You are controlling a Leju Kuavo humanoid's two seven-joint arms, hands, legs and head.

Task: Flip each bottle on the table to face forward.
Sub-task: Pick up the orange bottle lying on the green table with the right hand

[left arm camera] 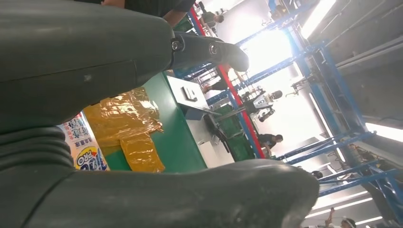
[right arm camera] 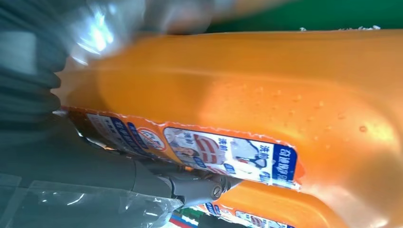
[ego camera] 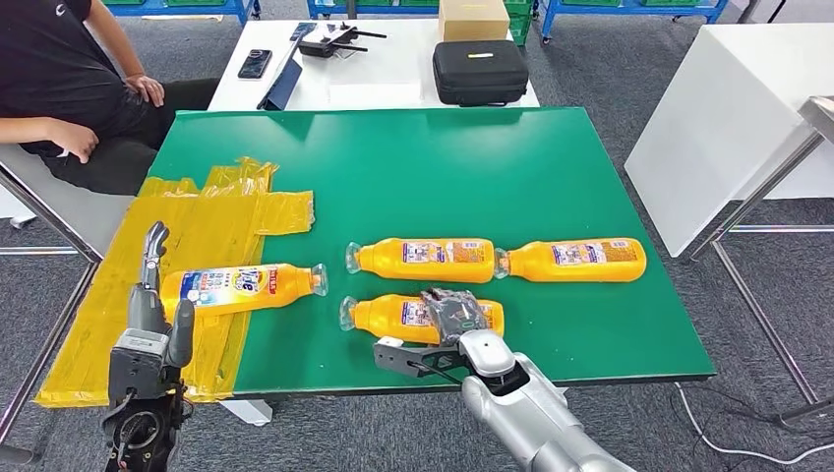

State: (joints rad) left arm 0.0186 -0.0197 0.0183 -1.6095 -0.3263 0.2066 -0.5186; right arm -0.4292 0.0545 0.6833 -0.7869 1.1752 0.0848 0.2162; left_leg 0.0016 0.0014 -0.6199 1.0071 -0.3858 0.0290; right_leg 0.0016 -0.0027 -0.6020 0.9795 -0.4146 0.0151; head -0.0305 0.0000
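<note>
Four orange bottles lie on their sides on the green table (ego camera: 472, 167). One bottle (ego camera: 241, 287) rests on the yellow plastic sheet (ego camera: 211, 226) with its colourful label up, and that label (left arm camera: 83, 147) appears past my left hand's fingers. Two bottles (ego camera: 423, 260) (ego camera: 575, 260) lie end to end in the middle with small labels up. My right hand (ego camera: 454, 313) grips the nearest bottle (ego camera: 388, 317) around its body. Up close, this bottle (right arm camera: 266, 95) has my finger (right arm camera: 142, 183) under its label. My left hand (ego camera: 152, 329) is open at the table's front left, just in front of the labelled bottle.
A person (ego camera: 59, 88) sits at the back left. Behind the green table a white table holds a black case (ego camera: 480, 71), a cardboard box (ego camera: 473, 18) and a phone (ego camera: 255, 63). Another white table (ego camera: 728, 118) and a metal frame (ego camera: 767, 197) stand at the right.
</note>
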